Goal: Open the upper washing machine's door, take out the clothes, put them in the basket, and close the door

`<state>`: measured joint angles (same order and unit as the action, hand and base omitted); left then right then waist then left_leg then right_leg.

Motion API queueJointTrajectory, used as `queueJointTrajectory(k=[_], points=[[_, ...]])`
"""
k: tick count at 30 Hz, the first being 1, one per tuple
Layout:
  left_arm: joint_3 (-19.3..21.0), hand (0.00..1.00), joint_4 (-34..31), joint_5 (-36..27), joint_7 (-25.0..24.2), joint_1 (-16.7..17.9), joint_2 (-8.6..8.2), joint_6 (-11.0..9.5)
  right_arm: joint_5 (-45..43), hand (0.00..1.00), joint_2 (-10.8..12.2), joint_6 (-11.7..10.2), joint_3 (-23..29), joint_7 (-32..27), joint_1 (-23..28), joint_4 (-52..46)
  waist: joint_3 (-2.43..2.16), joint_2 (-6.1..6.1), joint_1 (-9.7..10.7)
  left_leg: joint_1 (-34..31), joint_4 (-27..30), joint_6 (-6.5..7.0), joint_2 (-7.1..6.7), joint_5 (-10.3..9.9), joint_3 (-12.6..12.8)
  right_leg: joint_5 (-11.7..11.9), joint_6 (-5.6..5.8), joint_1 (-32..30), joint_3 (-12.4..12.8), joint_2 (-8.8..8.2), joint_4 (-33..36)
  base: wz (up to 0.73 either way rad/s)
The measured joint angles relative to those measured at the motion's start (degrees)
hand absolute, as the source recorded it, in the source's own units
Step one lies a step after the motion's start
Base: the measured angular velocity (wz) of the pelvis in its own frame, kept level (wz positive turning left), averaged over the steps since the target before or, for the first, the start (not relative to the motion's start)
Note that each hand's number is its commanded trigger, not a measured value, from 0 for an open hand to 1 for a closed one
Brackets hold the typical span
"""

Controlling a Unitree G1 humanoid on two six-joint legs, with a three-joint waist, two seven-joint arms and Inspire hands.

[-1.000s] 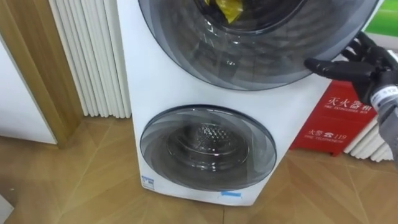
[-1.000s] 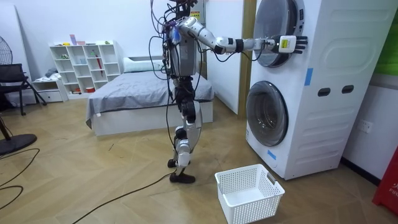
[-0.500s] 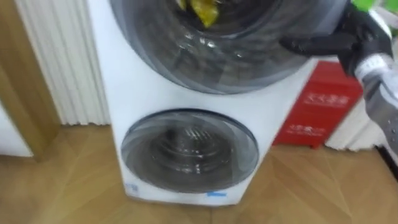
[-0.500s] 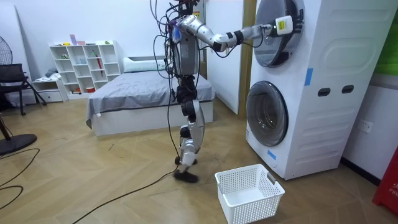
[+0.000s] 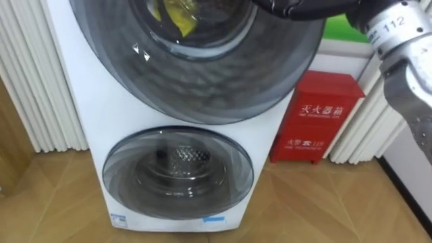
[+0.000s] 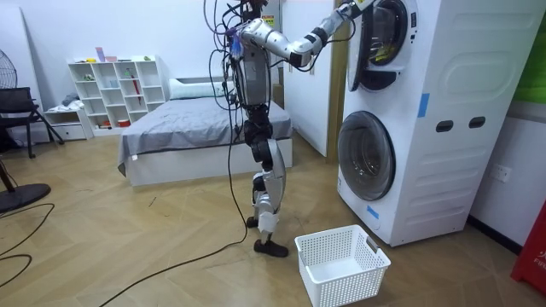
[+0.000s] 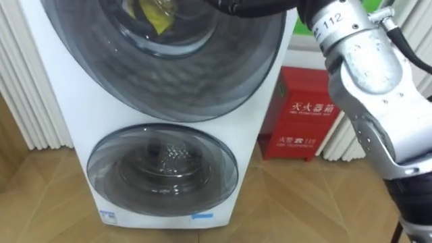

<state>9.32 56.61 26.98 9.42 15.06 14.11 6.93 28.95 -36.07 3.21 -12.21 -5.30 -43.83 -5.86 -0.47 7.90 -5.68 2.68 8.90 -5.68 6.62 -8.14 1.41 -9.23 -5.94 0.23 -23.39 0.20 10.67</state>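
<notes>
The robot is placed close before the washing machine (image 6: 426, 119), with its right arm raised to the top of the upper door (image 5: 196, 74). The right hand (image 5: 297, 8) is cut off at the top of the eye views, so it cannot be told whether its fingers are spread or clamped on the door's rim. The clothes (image 5: 174, 17) (a yellow bundle) are seen inside the upper drum, not yet taken out. A basket (image 6: 341, 266) is set on the floor by the robot's feet. Two risks are judged likely. The door could slip from a poor hold and swing back. The clothes could also be dropped short of the basket, which lies low and well below the drum.
</notes>
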Motion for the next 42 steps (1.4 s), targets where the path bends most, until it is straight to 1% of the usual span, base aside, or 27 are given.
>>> queueJointTrajectory(k=[4,6,7,8,9,10,12,14,16,17,18,19,20,21,22,23,24,25,26,27,28,30,33,34,36,40,42], points=[[-0.6,0.0,0.3,-0.4,0.3,-0.8,0.02,-1.2,-1.1,0.0,0.9,-1.5,0.2,0.4,2.0,-4.4,-0.02,-0.05,0.0,0.1,-0.1,0.0,-0.06,0.1,0.1,0.0,-0.01,0.2,-0.1,-0.01,-0.1,0.0],[-1.5,0.0,0.3,-0.8,0.5,-1.2,0.04,-1.3,-1.8,0.0,2.7,-3.3,0.6,0.5,3.7,-6.9,0.0,-0.2,0.1,0.4,-0.2,0.0,-0.07,0.2,0.3,0.1,-0.16,0.5,-0.1,0.0,-0.2,0.02],[-1.9,0.0,0.2,-1.2,0.5,-1.4,0.05,-1.3,-1.7,0.0,3.1,-3.8,0.6,0.6,4.2,-7.5,0.04,-0.3,0.2,0.6,-0.3,0.01,-0.08,0.2,0.3,0.2,-0.27,0.7,-0.1,0.01,-0.2,0.07],[-2.8,0.0,0.2,-1.7,0.5,-1.5,0.04,-1.3,-1.7,0.0,4.1,-4.8,0.6,1.0,5.7,-8.3,0.2,-0.7,0.1,1.0,-0.2,0.01,-0.16,0.2,0.3,0.2,-0.37,1.2,0.1,0.0,-0.2,0.11],[-3.7,0.0,0.2,-2.6,0.5,-1.7,0.09,-1.5,-1.6,0.0,5.0,-6.3,0.7,1.3,7.6,-9.2,0.16,-0.72,0.1,1.2,-0.2,0.02,-0.25,0.2,0.4,0.2,-0.29,1.6,0.4,0.02,-0.4,0.12],[-4.2,0.0,0.2,-2.8,0.5,-1.9,0.09,-1.6,-1.4,0.0,5.5,-7.0,0.7,1.4,8.5,-9.5,0.16,-0.76,0.1,1.2,-0.2,0.02,-0.28,0.2,0.5,0.2,-0.26,1.8,0.4,0.03,-0.5,0.09],[-5.9,0.0,0.5,-3.9,0.9,-2.3,0.11,-2.6,-1.2,0.0,8.3,-10.2,1.1,2.9,11.3,-10.8,0.14,-1.11,-0.4,1.2,-0.2,0.02,-0.28,0.2,1.0,0.4,-0.14,1.9,0.6,0.09,-0.9,0.0],[-6.5,0.0,1.2,-3.9,1.2,-2.5,0.1,-3.2,-0.9,0.0,9.6,-12.1,2.0,4.9,13.5,-11.5,0.19,-1.43,-0.8,1.3,-0.3,0.06,-0.33,0.1,1.1,0.5,-0.04,2.1,0.6,0.08,-0.9,0.0],[-7.6,0.0,1.6,-4.0,1.4,-2.8,0.14,-3.3,0.8,0.0,10.4,-13.3,2.7,6.9,15.8,-12.6,0.33,-1.85,-1.1,1.5,-0.3,0.27,-0.33,0.0,1.6,0.4,0.06,2.3,0.6,0.01,-1.0,0.02],[-8.7,0.0,1.7,-4.0,1.4,-2.5,0.08,-3.3,1.9,0.0,11.2,-14.3,3.0,8.1,17.9,-13.2,0.4,-2.28,-1.1,1.8,-0.3,0.51,-0.35,-0.2,1.7,0.3,0.36,2.7,0.5,-0.03,-1.0,0.03],[-9.4,0.0,2.1,-4.0,1.4,-2.5,-0.11,-3.2,2.3,0.0,12.0,-15.1,3.5,9.6,20.4,-13.5,0.32,-2.69,-0.9,1.9,-0.2,0.6,-0.36,-0.4,1.8,0.1,0.62,2.9,0.5,-0.05,-1.0,0.03],[-9.8,0.0,2.4,-4.1,1.4,-2.6,-0.13,-3.2,2.6,0.0,12.3,-15.3,3.6,10.4,21.7,-13.4,0.28,-2.9,-0.9,1.9,-0.3,0.65,-0.36,-0.5,1.9,0.1,0.68,3.0,0.5,-0.06,-1.0,0.0],[-10.4,0.0,3.0,-5.1,1.5,-2.9,-0.18,-3.2,3.8,0.0,12.4,-14.4,3.3,12.3,25.7,-13.0,0.16,-3.16,-0.8,1.9,-0.2,0.66,-0.35,-0.6,2.1,0.1,0.68,3.0,0.5,-0.08,-1.0,0.0],[-10.7,0.0,3.1,-5.2,1.7,-2.9,-0.19,-3.2,4.0,0.0,12.7,-12.3,1.8,13.5,30.2,-12.5,0.27,-3.37,-0.9,1.9,-0.3,0.66,-0.32,-0.6,2.5,0.2,0.54,2.9,0.5,-0.12,-0.9,0.0],[-10.7,0.0,3.1,-5.2,1.7,-2.8,-0.27,-3.2,3.8,0.0,13.8,-13.0,2.3,13.9,31.9,-13.0,0.32,-3.57,-0.9,1.9,-0.3,0.67,-0.31,-0.7,2.6,0.2,0.51,2.8,0.5,-0.13,-0.9,-0.05],[-10.7,0.0,3.4,-5.2,1.8,-2.7,-0.47,-3.2,4.4,0.0,15.2,-13.7,2.3,14.7,33.4,-13.6,0.33,-4.16,-0.7,1.9,-0.3,0.72,-0.31,-0.7,2.8,0.3,0.58,2.7,0.7,-0.14,-0.9,-0.07],[-10.7,0.0,3.4,-5.2,1.8,-2.9,-0.62,-3.2,4.9,0.0,15.3,-14.1,2.3,15.3,34.1,-13.5,0.27,-4.62,-0.6,1.9,-0.2,0.78,-0.31,-0.8,3.1,0.3,0.61,2.7,0.9,-0.14,-0.9,-0.07],[-10.7,0.0,3.4,-5.1,1.8,-3.1,-0.62,-3.3,5.2,0.0,15.2,-13.6,2.2,15.8,34.6,-13.2,0.3,-4.78,-0.5,1.9,-0.2,0.79,-0.32,-0.8,3.2,0.3,0.63,2.7,1.0,-0.14,-0.9,0.0],[-10.6,0.0,3.4,-5.1,1.8,-3.6,-0.6,-3.5,5.8,0.0,15.3,-12.5,2.2,16.4,36.4,-12.7,0.38,-4.92,-0.7,1.9,-0.3,0.78,-0.32,-0.8,3.2,0.3,0.62,2.7,1.0,-0.13,-0.9,0.0],[-10.7,0.0,3.4,-5.8,1.8,-3.9,-0.62,-3.9,5.9,0.0,15.4,-10.8,1.7,17.1,39.1,-12.2,0.42,-4.98,-0.7,1.9,-0.2,0.79,-0.33,-0.8,3.2,0.3,0.58,2.7,1.0,-0.13,-1.0,0.0],[-10.7,0.0,3.4,-6.4,1.8,-3.9,-0.64,-4.1,5.8,0.0,15.5,-10.1,1.2,17.5,40.5,-11.7,0.42,-4.99,-0.7,1.9,-0.2,0.79,-0.34,-0.8,3.2,0.3,0.57,2.7,1.0,-0.13,-1.0,0.0],[-11.0,0.0,3.5,-7.7,2.3,-3.8,-0.99,-4.5,4.6,0.0,15.9,-7.2,-0.7,18.1,44.2,-10.8,0.5,-5.15,-0.4,1.6,0.0,0.81,-0.4,-0.8,3.3,0.4,0.66,2.6,1.0,-0.14,-1.1,0.0],[-12.1,0.0,3.5,-7.8,3.0,-3.9,-1.73,-5.1,4.4,0.0,16.1,-6.9,-0.8,18.2,45.6,-10.8,0.66,-5.64,-0.1,1.4,0.0,0.88,-0.48,-0.8,4.0,0.5,0.89,2.6,1.0,-0.16,-1.7,0.0],[-12.2,0.0,3.5,-7.8,3.1,-3.9,-1.77,-5.2,4.4,0.0,16.0,-6.9,-0.9,18.4,45.6,-10.8,0.59,-5.71,0.0,1.4,-0.1,0.89,-0.48,-0.8,4.2,0.6,0.92,2.7,1.0,-0.14,-1.9,0.0],[-12.5,0.0,3.5,-8.3,3.7,-3.9,-1.83,-5.6,4.2,0.0,16.2,-6.9,-1.3,19.0,45.6,-10.8,0.19,-5.9,0.5,1.6,-0.3,0.89,-0.48,-0.8,5.0,0.6,0.94,2.8,1.0,-0.13,-2.0,-0.02],[-12.5,0.0,4.1,-8.3,3.8,-4.0,-1.88,-5.7,2.5,0.0,17.8,-6.9,-1.2,19.9,45.6,-11.0,0.09,-6.07,1.0,2.1,-0.6,0.89,-0.49,-0.8,5.2,0.6,0.94,3.2,1.4,-0.1,-2.0,-0.03],[-12.5,0.0,4.1,-8.5,3.8,-4.4,-1.95,-5.7,1.0,0.0,18.0,-6.9,-1.3,20.6,45.6,-11.0,0.11,-6.05,0.9,2.1,-0.6,0.89,-0.53,-0.8,5.7,0.5,1.04,3.2,1.7,-0.1,-2.1,0.0]])
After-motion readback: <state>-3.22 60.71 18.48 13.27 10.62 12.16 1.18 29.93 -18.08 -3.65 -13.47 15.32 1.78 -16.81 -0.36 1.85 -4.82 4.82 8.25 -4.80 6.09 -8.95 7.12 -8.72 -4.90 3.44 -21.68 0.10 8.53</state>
